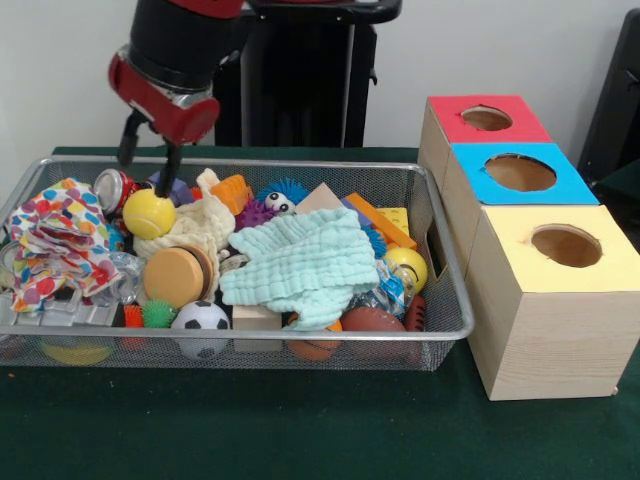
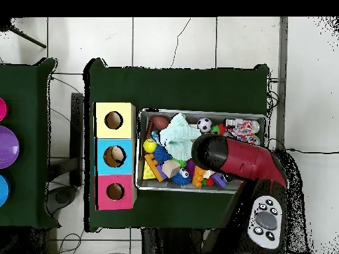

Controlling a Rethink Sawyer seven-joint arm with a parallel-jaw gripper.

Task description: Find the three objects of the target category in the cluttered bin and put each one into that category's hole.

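Observation:
The wire mesh bin [image 1: 440, 250] is full of clutter; it also shows in the overhead view [image 2: 198, 112]. A round tan bun-like toy [image 1: 175, 276] lies at its left middle, beside a cream cloth. I cannot pick out other bun-like toys. My gripper [image 1: 150, 155] hangs open and empty over the bin's far left corner, just above a yellow ball [image 1: 149, 212]. In the overhead view the red arm [image 2: 232, 157] hides the gripper. The red-topped box's hole [image 1: 487, 118] is the farthest of the three; it also shows in the overhead view [image 2: 115, 192].
A blue-topped box [image 1: 520, 172] and a yellow-topped box [image 1: 566, 245] stand in a row right of the bin. In the bin lie a mint cloth [image 1: 300, 262], a spotted cloth [image 1: 55, 240], a soccer ball [image 1: 200, 320], a soda can [image 1: 112, 188] and a brown football [image 1: 375, 320].

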